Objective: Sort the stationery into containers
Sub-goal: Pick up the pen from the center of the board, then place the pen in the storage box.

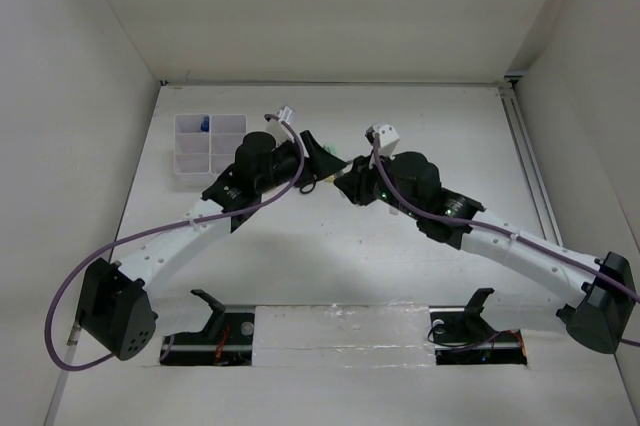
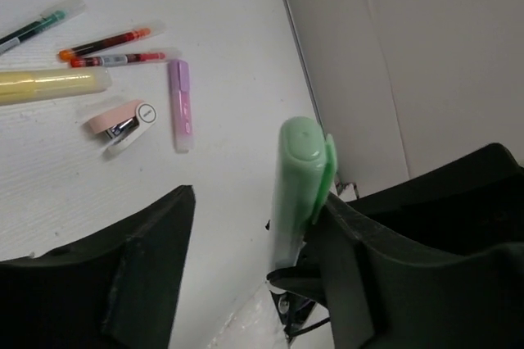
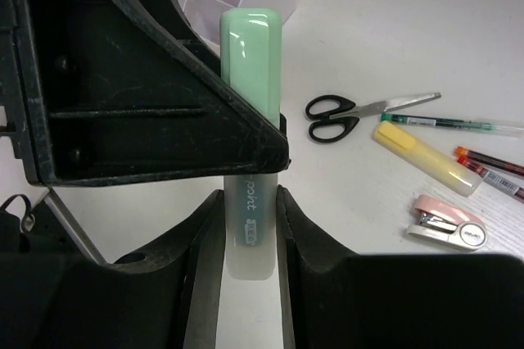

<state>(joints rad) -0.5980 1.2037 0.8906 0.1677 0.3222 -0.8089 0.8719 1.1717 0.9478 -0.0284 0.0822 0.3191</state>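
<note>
Green marker (image 3: 250,62) clamped in right gripper (image 3: 247,201) above table (image 1: 330,266) middle; its top flanked by left gripper (image 2: 255,201), jaws apart, seemingly not clenched

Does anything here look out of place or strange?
Only the green highlighter: it is roughly level above the table, clamped in the right gripper, with the left gripper open around it. The scissors, stapler and pens lie loose, undamaged.
</note>
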